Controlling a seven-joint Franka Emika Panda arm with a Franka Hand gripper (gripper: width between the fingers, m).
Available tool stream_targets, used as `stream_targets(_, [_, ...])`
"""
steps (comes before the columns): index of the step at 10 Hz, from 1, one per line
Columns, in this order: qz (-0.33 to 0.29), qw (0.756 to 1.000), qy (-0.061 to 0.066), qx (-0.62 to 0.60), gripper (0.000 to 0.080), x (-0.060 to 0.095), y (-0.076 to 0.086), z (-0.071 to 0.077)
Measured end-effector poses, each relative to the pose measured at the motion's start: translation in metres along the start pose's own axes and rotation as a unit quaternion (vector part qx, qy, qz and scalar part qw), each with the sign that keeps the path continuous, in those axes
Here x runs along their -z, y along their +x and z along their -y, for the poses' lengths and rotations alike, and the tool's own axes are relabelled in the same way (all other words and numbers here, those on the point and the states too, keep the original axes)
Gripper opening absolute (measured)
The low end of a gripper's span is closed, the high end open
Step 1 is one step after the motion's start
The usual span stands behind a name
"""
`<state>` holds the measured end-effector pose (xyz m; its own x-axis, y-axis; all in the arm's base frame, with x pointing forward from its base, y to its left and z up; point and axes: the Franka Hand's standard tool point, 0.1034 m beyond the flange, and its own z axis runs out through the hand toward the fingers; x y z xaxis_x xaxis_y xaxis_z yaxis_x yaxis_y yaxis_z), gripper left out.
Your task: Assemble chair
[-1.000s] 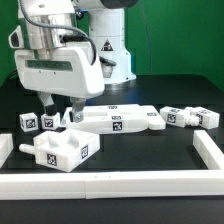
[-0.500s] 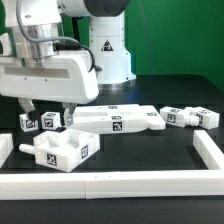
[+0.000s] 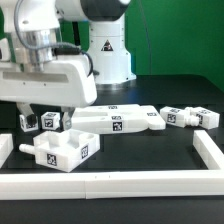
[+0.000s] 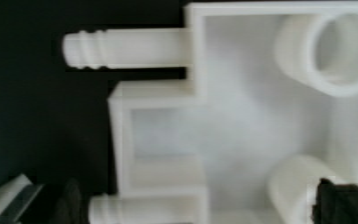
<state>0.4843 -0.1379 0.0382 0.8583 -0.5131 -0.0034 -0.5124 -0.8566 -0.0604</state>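
The chair lies in loose white tagged pieces. A notched block with side pegs (image 3: 60, 150) sits near the front at the exterior view's left. Two small tagged blocks (image 3: 27, 122) (image 3: 50, 121) stand behind it, and a long flat slab (image 3: 118, 121) lies in the middle. My gripper (image 3: 50, 109) hangs open above the small blocks and the notched block, holding nothing. The wrist view shows the notched block (image 4: 229, 120) close up, with a peg (image 4: 105, 47) and round holes. It lies below the dark fingertips (image 4: 51, 200) of my gripper (image 4: 197, 200), and whether they touch it I cannot tell.
Two short tagged pieces (image 3: 180, 117) (image 3: 206, 117) lie at the exterior view's right. A plain white border rail (image 3: 110, 186) runs along the front and up the right side (image 3: 210, 150). The robot's base (image 3: 108, 55) stands at the back.
The hand has swung toward the exterior view's left and come closer to the camera, now covering more of the small blocks. The jaws stayed open. No piece has moved.
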Motion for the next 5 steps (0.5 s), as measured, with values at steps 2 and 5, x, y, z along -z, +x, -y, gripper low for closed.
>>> stream_targets(2, [-0.003,1.000,-0.013,-0.003,0.0649,-0.023,-0.005,-0.005])
stream_targets(5, [0.001,1.000,-0.013,-0.002,0.0518,-0.026,-0.008,-0.001])
